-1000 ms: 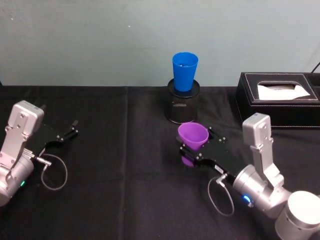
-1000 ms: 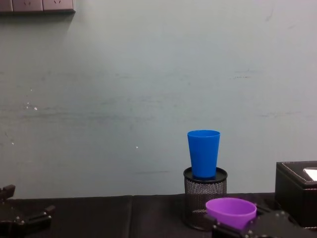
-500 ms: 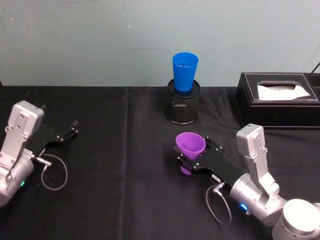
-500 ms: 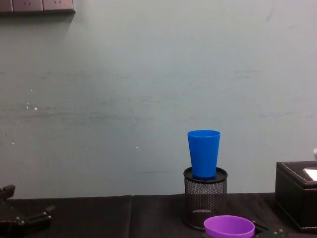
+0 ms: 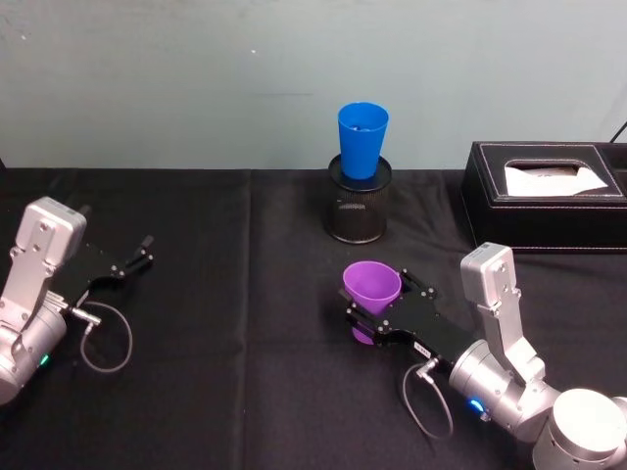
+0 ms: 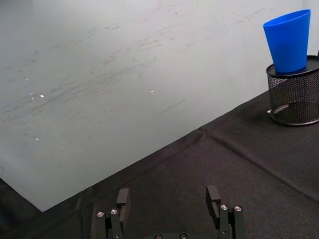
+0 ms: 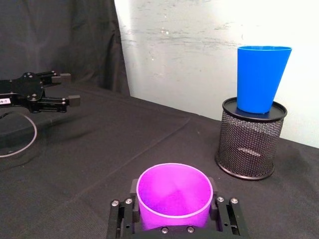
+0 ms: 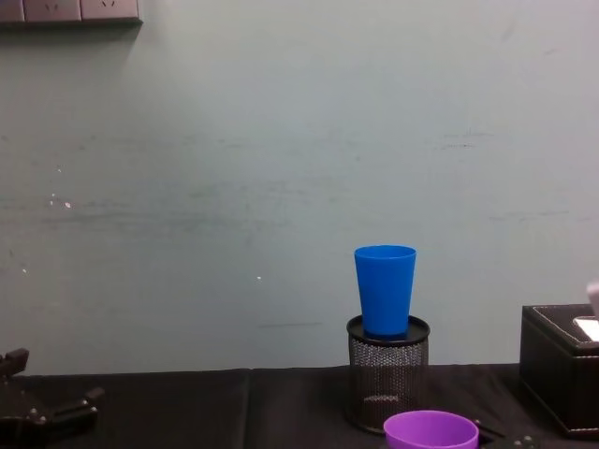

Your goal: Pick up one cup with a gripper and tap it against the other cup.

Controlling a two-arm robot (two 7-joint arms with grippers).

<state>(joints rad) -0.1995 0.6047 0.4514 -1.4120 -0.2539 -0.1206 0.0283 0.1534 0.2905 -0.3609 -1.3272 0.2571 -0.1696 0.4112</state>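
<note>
head view high, looking down over the black table, chest view low, facing the wall, both wrist views low and forward, right one nearest, all sharing the blue cup on the mesh holder

Lab/test bench: black-draped table, bare wall, wall sockets

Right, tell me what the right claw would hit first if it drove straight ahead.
Probably the mesh pen holder under the blue cup. The right claw, around the purple cup, points roughly toward it, though possibly slightly to its side.
</note>
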